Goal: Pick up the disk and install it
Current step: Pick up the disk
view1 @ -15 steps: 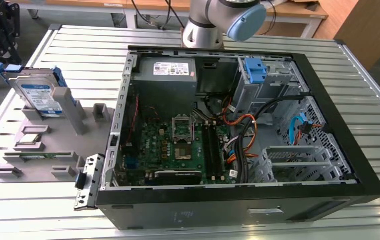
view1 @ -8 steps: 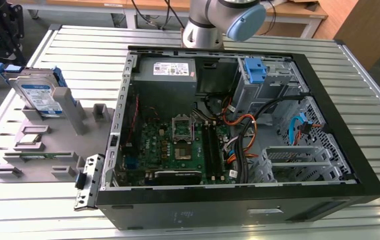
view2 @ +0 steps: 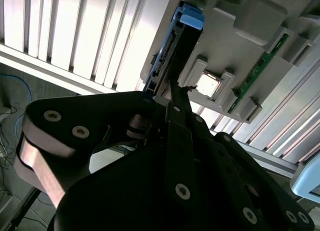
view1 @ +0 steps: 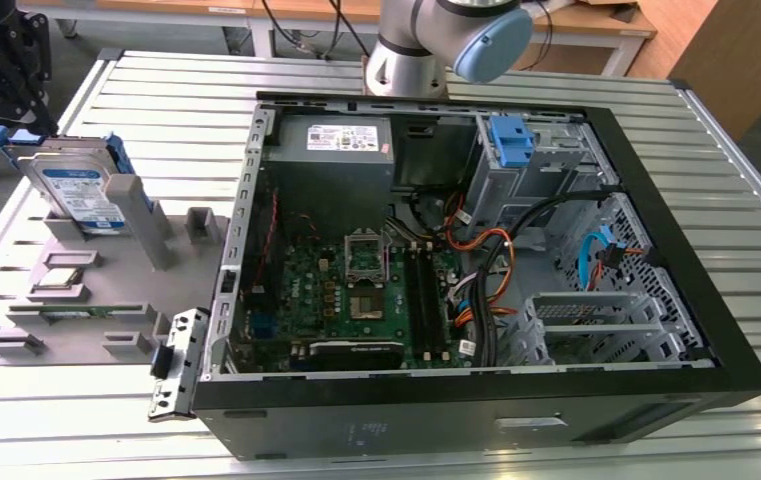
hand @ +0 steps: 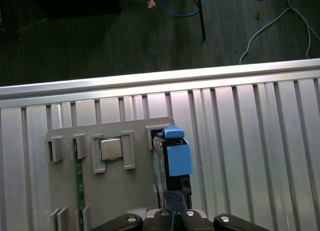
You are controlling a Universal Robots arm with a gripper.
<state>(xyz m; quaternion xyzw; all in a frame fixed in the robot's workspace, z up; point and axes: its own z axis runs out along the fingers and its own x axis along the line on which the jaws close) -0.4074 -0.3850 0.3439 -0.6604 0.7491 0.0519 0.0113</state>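
The disk [view1: 76, 190] stands on edge in a slot of the grey holder [view1: 100, 290], at the exterior view's left. It is silver, with a white-and-blue label and blue side rails. My gripper [view1: 17, 115] hangs just above the disk's far end. In both wrist views the disk [hand: 172, 156] [view2: 182, 41] shows edge-on with a blue rail toward the camera. The gripper [hand: 173, 197] [view2: 175, 93] has its fingers drawn together into a narrow point right at the disk's edge. I cannot tell whether the tips touch it.
The open computer case [view1: 714, 330] lies on the slatted metal table, with a blue bracket [view1: 511, 140] in its drive bay and a grey box [view1: 333, 150] at the back. The holder also carries a processor [hand: 112, 148] and a memory stick [hand: 77, 191]. The table's edge [hand: 150, 81] runs just beyond the holder.
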